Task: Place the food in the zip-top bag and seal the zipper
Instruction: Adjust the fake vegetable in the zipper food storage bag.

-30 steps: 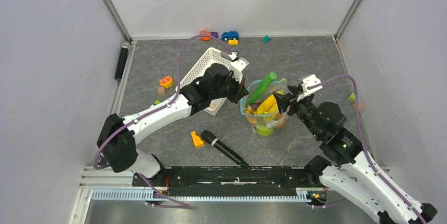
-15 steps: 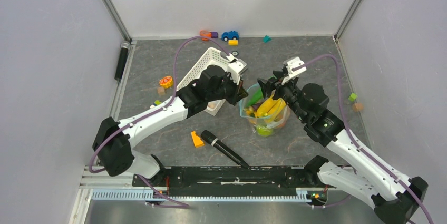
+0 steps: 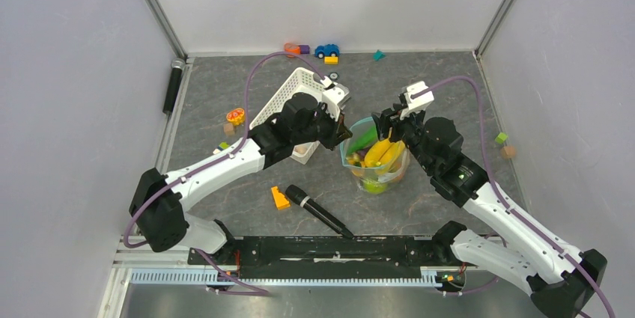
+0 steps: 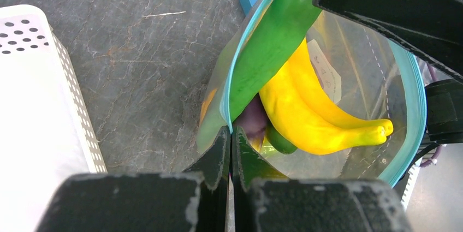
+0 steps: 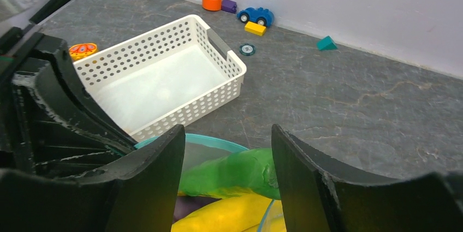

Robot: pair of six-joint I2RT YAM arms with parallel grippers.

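We see the zip-top bag [image 3: 377,174] standing on the bench [image 3: 434,78] between the two arms, just to the right of the white basket [image 3: 278,99], its mouth gaping upward. The zipper [image 4: 418,93] runs as an open teal loop around the rim, unsealed.

The left fingers [image 4: 230,153] are pressed together on the near edge of the bag's mouth, pinching the plastic and the teal strip between them and holding that side up.

Inside the bag we make out the yellow bananas [image 4: 308,120], a bit of purple eggplant [image 4: 252,123] under them, and the green cucumber [image 4: 273,41], which leans against the pinched side with its upper end poking past the rim.

The right fingers [image 3: 385,121] hang over the far side of the mouth, spread apart — in the right wrist view the cucumber's end sits in the gap between them. We cannot tell whether they touch it.

A black microphone [image 3: 318,211] and an orange block [image 3: 279,197] lie on the bench nearer the arm bases, apart from the bag.
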